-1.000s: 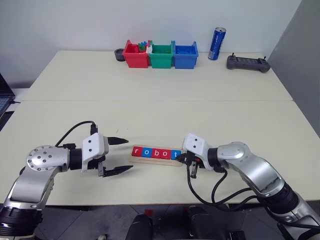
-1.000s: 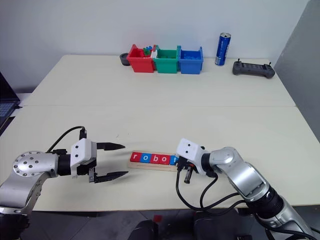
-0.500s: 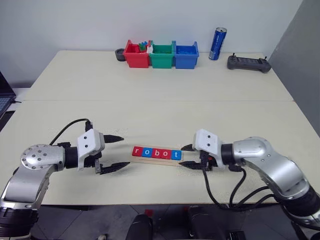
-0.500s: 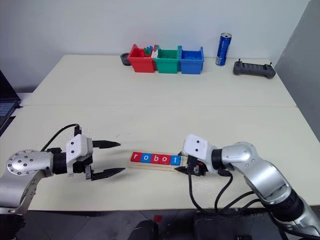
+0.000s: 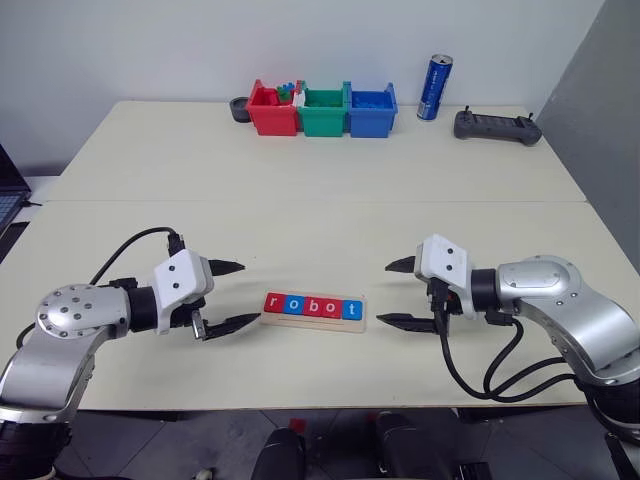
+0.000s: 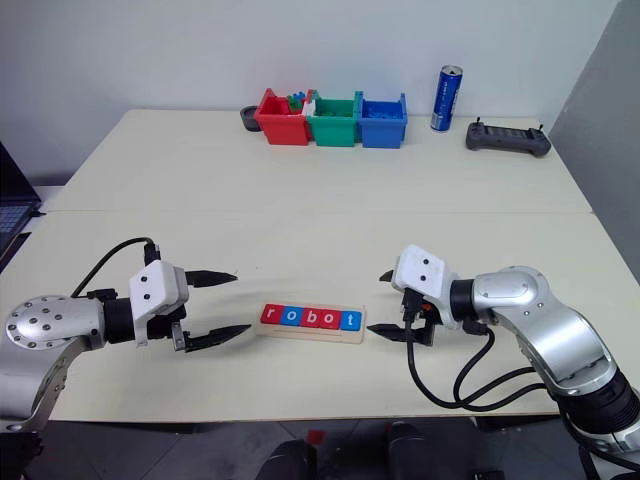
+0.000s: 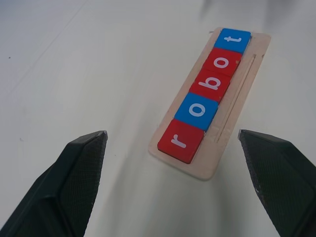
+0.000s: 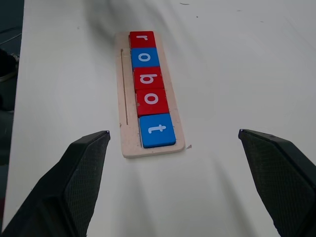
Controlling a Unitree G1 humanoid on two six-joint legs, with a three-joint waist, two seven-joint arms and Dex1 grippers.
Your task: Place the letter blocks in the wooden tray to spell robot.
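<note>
Black-fingered right gripper [image 5: 398, 294] gaped wide, empty, beside pale wooden tray [image 8: 129, 143]; left gripper [image 5: 233, 296] likewise (red-blue letter tiles [image 8: 147, 87] read "robot" in wrist views).

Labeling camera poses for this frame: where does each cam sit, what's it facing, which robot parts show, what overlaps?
Left eye: on the head, looking forward and down over the table; both arms, left claw and right claw open.
Right eye: beside it, same scene, slightly offset.
Left wrist: on the left arm, looking along its two black fingers at the wooden tray from the r end.
Right wrist: on the right arm, its fingers framing the tray from the t end.
Shared: all four see the letter blocks spelling robot.
</note>
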